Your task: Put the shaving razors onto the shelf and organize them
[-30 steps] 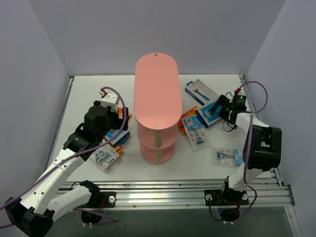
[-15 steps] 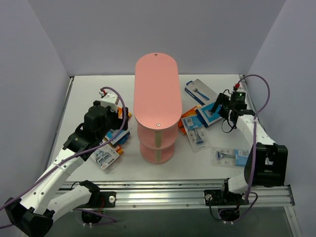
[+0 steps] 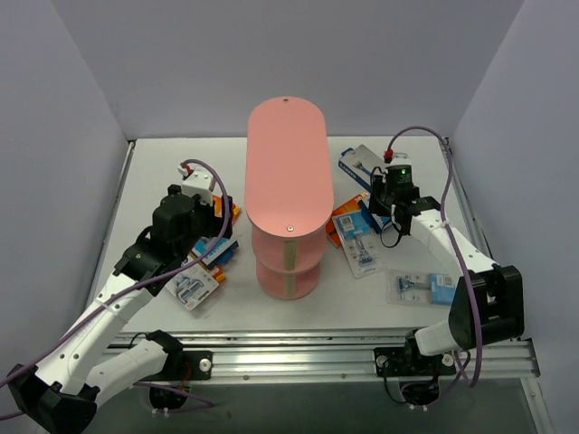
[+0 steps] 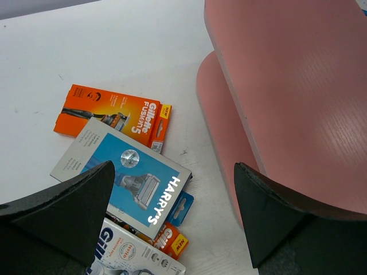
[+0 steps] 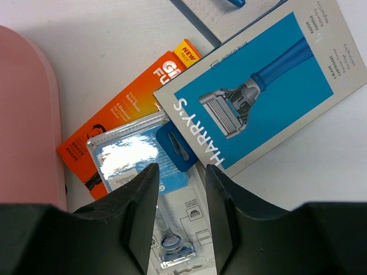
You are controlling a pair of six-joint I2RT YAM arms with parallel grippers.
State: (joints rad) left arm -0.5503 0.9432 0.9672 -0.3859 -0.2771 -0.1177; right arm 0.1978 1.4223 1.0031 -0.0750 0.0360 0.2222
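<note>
My right gripper (image 5: 182,172) has swung in from the table's (image 3: 163,163) right edge over the razors (image 5: 258,91) beside the shelf (image 3: 285,163), jaws narrowing but empty (left gripper (image 4: 173,169) gapes idle): pick probably imminent.

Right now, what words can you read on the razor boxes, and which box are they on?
"Gillette Fusion5": orange box, left wrist view.
"HARRY'S": white-and-blue box partly over it.
"Gill", cut off: white pack at the bottom edge.
"HARRY'S": blue-and-white box, right wrist view.
"NEW": orange card beneath it.
Small print everywhere: too blurred to read.
</note>
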